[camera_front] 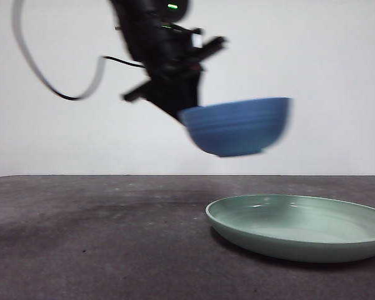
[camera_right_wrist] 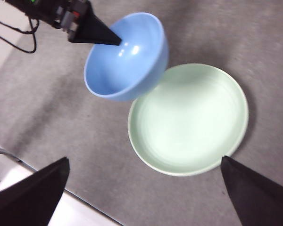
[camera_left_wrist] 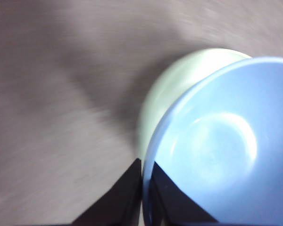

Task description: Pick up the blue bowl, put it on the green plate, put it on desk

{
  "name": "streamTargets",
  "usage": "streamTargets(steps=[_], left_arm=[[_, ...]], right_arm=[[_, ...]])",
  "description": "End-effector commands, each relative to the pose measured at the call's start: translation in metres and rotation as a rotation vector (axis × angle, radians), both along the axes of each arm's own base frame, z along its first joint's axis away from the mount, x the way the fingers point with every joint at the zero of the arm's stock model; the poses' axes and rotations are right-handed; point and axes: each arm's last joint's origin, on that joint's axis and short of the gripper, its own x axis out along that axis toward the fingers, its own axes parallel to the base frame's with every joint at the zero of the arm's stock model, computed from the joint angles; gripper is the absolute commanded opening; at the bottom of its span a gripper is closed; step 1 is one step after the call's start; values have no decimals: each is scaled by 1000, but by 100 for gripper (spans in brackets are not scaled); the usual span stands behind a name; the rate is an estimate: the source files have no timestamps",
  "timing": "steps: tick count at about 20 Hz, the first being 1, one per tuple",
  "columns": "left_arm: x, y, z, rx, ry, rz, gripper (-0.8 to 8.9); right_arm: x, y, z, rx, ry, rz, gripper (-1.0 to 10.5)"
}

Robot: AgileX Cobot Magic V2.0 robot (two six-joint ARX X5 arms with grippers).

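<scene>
Left hand (camera_left_wrist: 142, 188) grips the blue bowl (camera_front: 237, 125), seemingly above the green plate (camera_front: 300, 226).

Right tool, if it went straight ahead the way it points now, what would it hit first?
Most likely the green plate, which lies between the right tool's open jaws; depth is uncertain.

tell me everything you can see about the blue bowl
The blue bowl is medium blue, round and glossy, with faint ridges outside, a thin lighter rim and an empty inside. It hangs in the air, slightly tilted, partly above the green plate's edge without touching it. The left gripper pinches its rim, one jaw inside, one outside.
</scene>
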Motion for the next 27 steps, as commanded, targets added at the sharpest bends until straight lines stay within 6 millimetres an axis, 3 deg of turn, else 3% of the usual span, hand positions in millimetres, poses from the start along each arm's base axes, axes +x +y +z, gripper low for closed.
streamTargets(steps=[1,5,10,14,15,18,19,23,27], left_arm=[[4,-34,-13,23,22,-57,15],[7,-67,-43,80,81,-116,15],[12,-73,-74,122,129,-118,15],[13,-75,-79,128,131,-129,39],[13,-75,-78,124,126,-129,87],[17,-74,-67,107,108,-120,356],[18,-74,-61,103,104,-118,395],[15,-63,-21,124,113,-139,415],[4,-34,36,116,84,-146,415]], right_arm=[[-10,-1,5,-23,-26,-21,514],[-22,-1,5,-24,-38,-26,513],[-23,-1,5,-24,-43,-27,513],[-23,-1,6,-24,-46,-26,514],[-23,-1,6,-24,-48,-26,514],[-22,-1,6,-24,-51,-26,514],[-22,-1,6,-24,-52,-27,514],[-22,-1,6,-24,-52,-27,514],[-22,-1,6,-24,-52,-26,514]])
